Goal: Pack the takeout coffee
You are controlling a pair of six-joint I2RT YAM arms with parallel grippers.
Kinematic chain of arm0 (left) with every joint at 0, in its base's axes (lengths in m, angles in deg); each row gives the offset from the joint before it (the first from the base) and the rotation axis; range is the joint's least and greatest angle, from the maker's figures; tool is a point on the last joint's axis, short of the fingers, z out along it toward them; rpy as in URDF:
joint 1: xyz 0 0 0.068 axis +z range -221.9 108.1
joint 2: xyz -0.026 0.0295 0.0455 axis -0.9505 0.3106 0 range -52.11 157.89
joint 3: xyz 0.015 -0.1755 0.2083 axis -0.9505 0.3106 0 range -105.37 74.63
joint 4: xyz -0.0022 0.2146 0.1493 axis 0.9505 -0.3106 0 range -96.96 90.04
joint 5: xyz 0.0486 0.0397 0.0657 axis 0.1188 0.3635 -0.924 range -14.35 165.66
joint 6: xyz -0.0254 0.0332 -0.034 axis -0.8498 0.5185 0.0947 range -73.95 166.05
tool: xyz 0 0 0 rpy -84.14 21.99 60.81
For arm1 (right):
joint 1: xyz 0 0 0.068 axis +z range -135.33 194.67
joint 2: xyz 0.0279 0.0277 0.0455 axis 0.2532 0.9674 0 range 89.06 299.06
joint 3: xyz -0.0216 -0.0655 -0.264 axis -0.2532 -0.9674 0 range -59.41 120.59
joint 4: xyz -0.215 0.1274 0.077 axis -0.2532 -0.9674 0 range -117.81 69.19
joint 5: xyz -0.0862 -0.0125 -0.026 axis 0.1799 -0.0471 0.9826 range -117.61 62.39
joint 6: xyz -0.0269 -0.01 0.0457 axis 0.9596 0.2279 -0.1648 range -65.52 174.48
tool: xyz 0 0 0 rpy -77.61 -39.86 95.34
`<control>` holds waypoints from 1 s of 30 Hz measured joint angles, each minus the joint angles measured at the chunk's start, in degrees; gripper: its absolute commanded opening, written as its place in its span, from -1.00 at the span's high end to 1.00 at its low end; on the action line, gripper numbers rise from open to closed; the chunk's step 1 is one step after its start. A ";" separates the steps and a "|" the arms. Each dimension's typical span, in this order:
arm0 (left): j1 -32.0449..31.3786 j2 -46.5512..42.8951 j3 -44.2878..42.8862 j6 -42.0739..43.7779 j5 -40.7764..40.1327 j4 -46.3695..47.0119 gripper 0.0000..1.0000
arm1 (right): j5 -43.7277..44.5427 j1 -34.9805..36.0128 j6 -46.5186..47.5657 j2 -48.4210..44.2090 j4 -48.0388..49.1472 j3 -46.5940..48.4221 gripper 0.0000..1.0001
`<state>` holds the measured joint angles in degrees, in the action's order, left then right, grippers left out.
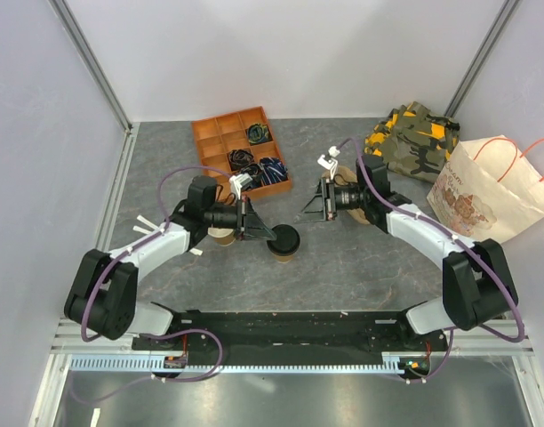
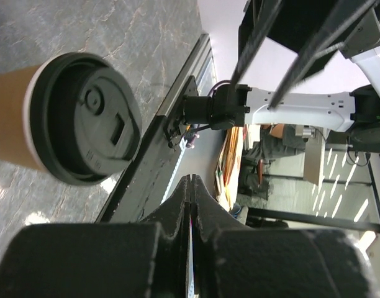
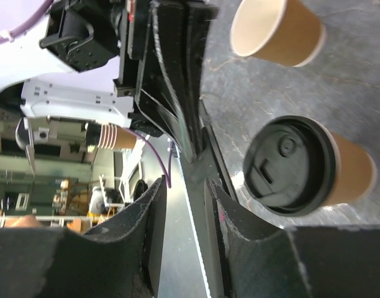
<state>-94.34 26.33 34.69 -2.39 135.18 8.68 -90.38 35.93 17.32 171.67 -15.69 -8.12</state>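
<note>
Tan paper, black lid: takeout coffee (image 1: 285, 240) upright on table (image 1: 361, 267). Just left of it, nearer, left gripper (image 1: 270, 234), pressed together on nothing. Right gripper (image 1: 306, 208) farther off, beyond-right of it, part-spread, empty. Vertical axis; likely a side approach after spreading.

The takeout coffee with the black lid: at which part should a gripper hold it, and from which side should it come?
Grip the tan paper wall just under the black lid, coming in level from the side. The takeout coffee stands upright and is round, so a pinch across its wall should probably hold. The open right gripper looks to have a free path.
</note>
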 measured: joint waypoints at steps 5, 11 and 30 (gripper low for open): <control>-1.73 2.71 -0.81 -0.17 -0.37 2.47 0.96 | -0.37 2.95 -2.27 2.49 4.57 -1.42 0.29; -1.77 5.57 -0.81 -0.17 -0.92 3.30 0.96 | -0.35 3.17 -3.56 6.05 6.40 -3.89 0.31; -1.81 14.45 -2.34 -0.15 -1.22 4.33 0.96 | -0.02 4.15 -2.23 13.81 7.39 -3.87 0.36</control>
<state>-96.15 40.77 32.35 -2.55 133.96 13.01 -90.40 40.08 15.09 185.48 -8.30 -11.99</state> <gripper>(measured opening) 0.026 0.325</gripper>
